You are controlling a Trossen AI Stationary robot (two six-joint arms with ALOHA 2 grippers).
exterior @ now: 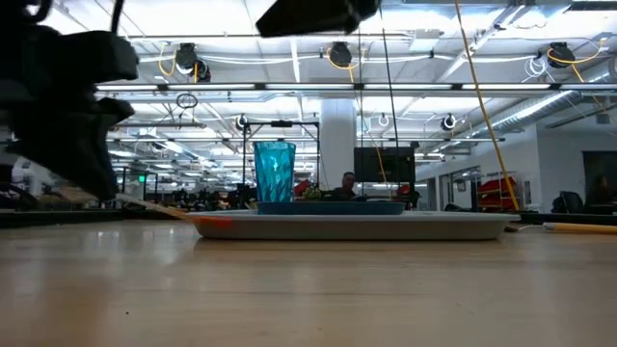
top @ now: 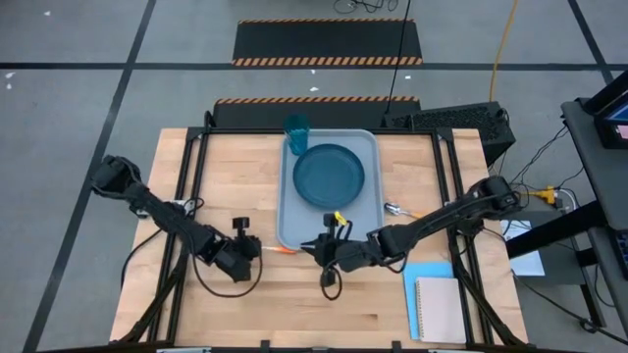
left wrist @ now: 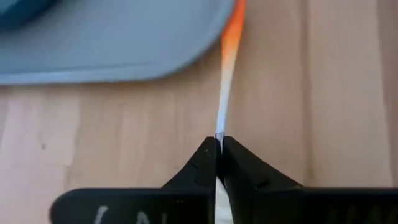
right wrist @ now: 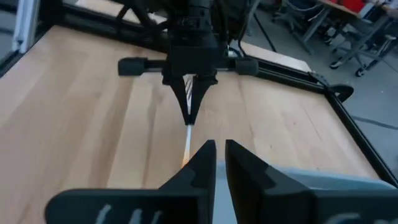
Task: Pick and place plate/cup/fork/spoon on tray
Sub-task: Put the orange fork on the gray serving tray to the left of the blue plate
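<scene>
The grey-blue tray (top: 287, 211) lies mid-table with the dark blue plate (top: 329, 175) on it and the teal cup (top: 297, 130) upright at its far left corner. My left gripper (top: 257, 253), near the tray's near left corner, is shut on an orange-handled utensil (top: 278, 252). Its metal end is hidden between the fingers, so I cannot tell fork from spoon. My right gripper (top: 314, 247) hovers at the tray's near edge, facing the left one, its fingers nearly together with nothing between them. A second orange-handled utensil (top: 397, 209) lies on the table right of the tray. My left gripper pinches the utensil's silver metal end (left wrist: 219, 127) between its two fingers, which lie along the utensil and come from the table's left. The utensil slants down and away from the fingertips. Its orange handle end (left wrist: 231, 31) reaches the tray's near left corner (exterior: 214, 223).
A beige notebook (top: 439, 309) on a light blue sheet (top: 432, 270) lies at the near right. Black frame rails (top: 191, 186) run along both sides of the table. Bare wood lies near the front edge.
</scene>
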